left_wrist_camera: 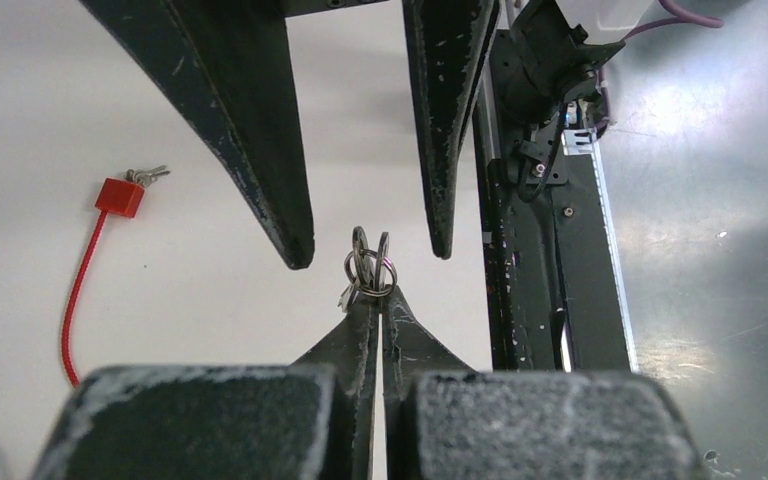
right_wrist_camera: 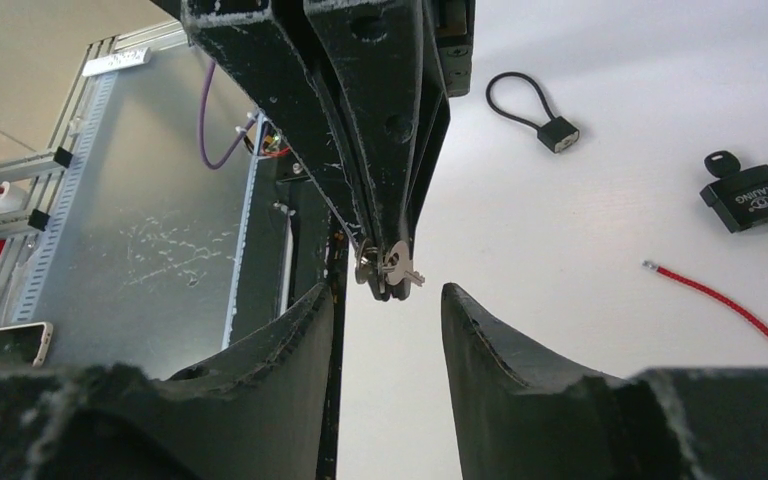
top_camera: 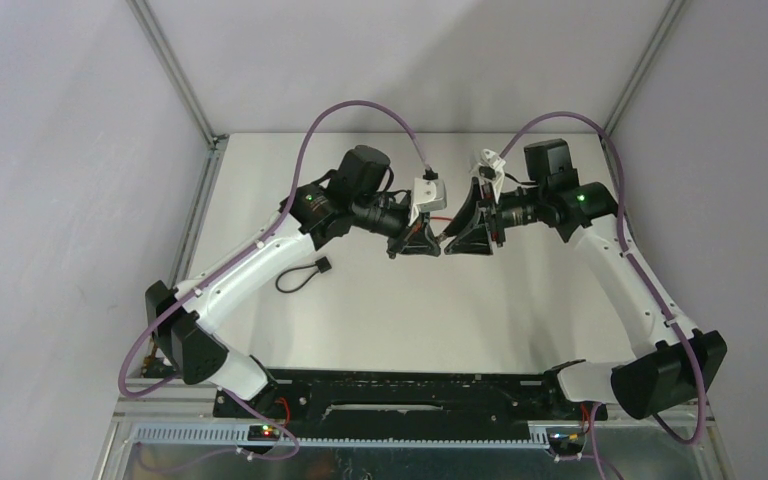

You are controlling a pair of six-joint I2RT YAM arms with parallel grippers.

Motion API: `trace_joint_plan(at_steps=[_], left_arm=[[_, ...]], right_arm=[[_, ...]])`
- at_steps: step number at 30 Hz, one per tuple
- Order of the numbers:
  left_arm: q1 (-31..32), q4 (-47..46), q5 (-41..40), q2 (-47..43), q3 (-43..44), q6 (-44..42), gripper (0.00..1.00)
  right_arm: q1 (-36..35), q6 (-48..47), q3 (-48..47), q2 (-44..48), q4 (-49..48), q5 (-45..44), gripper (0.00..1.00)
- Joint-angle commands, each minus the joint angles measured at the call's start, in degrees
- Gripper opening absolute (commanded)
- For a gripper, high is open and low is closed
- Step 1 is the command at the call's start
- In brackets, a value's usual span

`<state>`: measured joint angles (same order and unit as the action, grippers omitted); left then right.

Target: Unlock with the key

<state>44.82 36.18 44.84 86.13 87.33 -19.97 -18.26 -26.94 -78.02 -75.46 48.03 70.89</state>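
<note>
My left gripper (left_wrist_camera: 380, 295) is shut on a small bunch of keys on metal rings (left_wrist_camera: 370, 270), held above the table. In the right wrist view the same keys (right_wrist_camera: 392, 266) hang from the tips of the left fingers, one key blade pointing right. My right gripper (right_wrist_camera: 388, 295) faces them tip to tip, open, with the keys just beyond the gap and apart from its fingers (right_wrist_camera: 310, 320). The top view shows the two grippers (top_camera: 432, 240) (top_camera: 455, 238) meeting over the table's middle. A red lock (left_wrist_camera: 120, 196) with a red cable (left_wrist_camera: 73, 300) lies on the table.
A small black cable lock (right_wrist_camera: 558, 133) lies on the table to the left (top_camera: 305, 275). A larger black lock (right_wrist_camera: 750, 197) with a black-headed key lies near the red cable's end (right_wrist_camera: 720, 300). The black base rail (left_wrist_camera: 550, 260) and metal frame run along the near edge.
</note>
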Motion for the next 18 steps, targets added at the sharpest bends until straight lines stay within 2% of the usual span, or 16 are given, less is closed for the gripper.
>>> trace_joint_plan(at_steps=[1,6,9,11,13,14,16,18], left_arm=[[-0.26,-0.13,2.44,-0.9,-1.08,-0.6,0.0],[-0.16,0.15,2.56,-0.71,-1.37,-0.67,0.0],[-0.17,0.27,2.48,-0.52,-1.44,-0.6,0.0],[-0.14,0.4,2.34,-0.41,-1.39,-0.64,0.0],[-0.17,0.38,2.17,-0.43,-1.46,-0.69,0.0],[-0.16,0.42,2.16,-0.42,-1.46,-0.71,0.0],[-0.17,0.44,2.17,-0.52,-1.37,-0.84,0.0],[-0.12,0.56,1.97,-0.56,-1.32,-1.06,0.0]], right_arm=[[-0.74,2.57,-0.21,1.13,-4.59,0.85,0.46],[-1.41,4.96,-0.27,2.05,-7.64,-0.41,0.45],[-2.17,5.71,-0.31,2.25,-8.39,-1.28,0.41],[-2.73,5.68,-0.3,2.2,-8.12,-1.69,0.32],[-3.01,4.95,-0.27,2.09,-7.32,-2.34,0.13],[-3.16,4.55,-0.27,2.03,-6.81,-2.74,0.08],[-3.18,3.72,-0.23,2.06,-5.95,-3.64,0.0],[-3.18,3.63,-0.27,2.11,-5.76,-5.31,0.0]])
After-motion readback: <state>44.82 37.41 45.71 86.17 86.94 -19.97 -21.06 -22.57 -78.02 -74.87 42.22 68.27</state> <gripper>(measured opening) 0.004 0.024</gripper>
